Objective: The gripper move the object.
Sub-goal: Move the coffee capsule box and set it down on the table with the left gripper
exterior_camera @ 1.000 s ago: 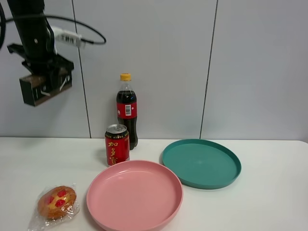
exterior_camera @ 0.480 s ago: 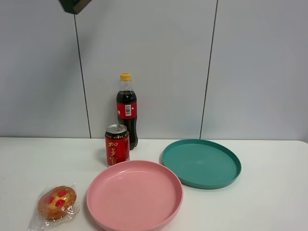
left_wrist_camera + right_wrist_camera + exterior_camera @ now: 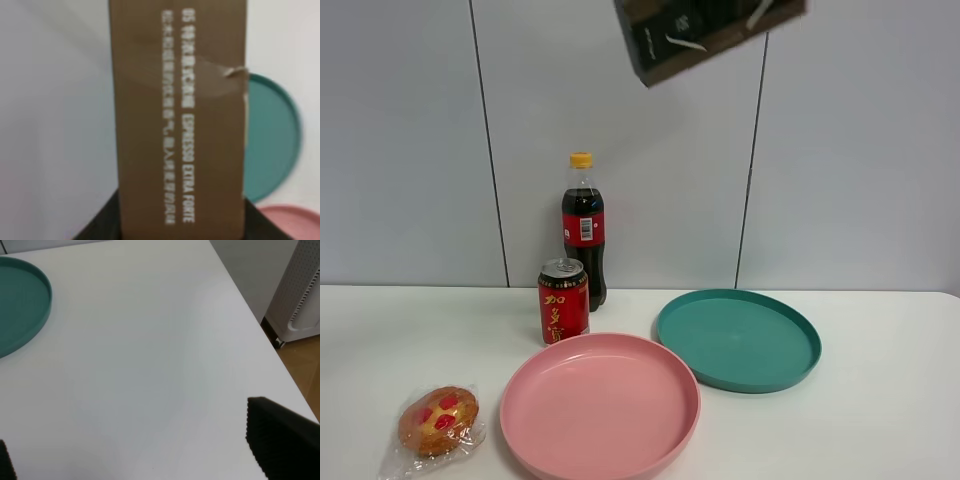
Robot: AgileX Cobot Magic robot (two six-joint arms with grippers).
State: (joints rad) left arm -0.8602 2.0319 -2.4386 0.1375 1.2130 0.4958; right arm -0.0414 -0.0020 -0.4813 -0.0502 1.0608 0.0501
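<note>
Pinches the middle of the long dark brown-and-green rectangular cardboard box [image 3: 710,35] in the left gripper [image 3: 181,231], with black jaw bodies showing on either side of it in the wrist view (the contact itself sits behind the cardboard, so the grip is judged from the box hanging in mid-air). Holds the box tilted, high above the white table [image 3: 880,430], at the very top edge of the high view. Places it roughly above the gap between the tall dark cola bottle with a yellow cap [image 3: 583,230] and the round teal plastic plate [image 3: 740,342]. Keeps the right gripper [image 3: 127,432] spread wide with nothing between its fingers, over bare tabletop near the teal plate.

Further out: a red drinks can [image 3: 563,300] just in front of the bottle, a round pink plastic plate [image 3: 600,405] close to the teal one, and a plastic-wrapped golden bun [image 3: 438,422] well to the left.

Risks, as judged from here:
- Could pivot or slide in the jaws on a quick swing or hard stop, being gripped near its middle only.
- Would likely topple the bottle or can if dropped from this height.
- Might catch its low corner on a plate rim if lowered while tilted.
</note>
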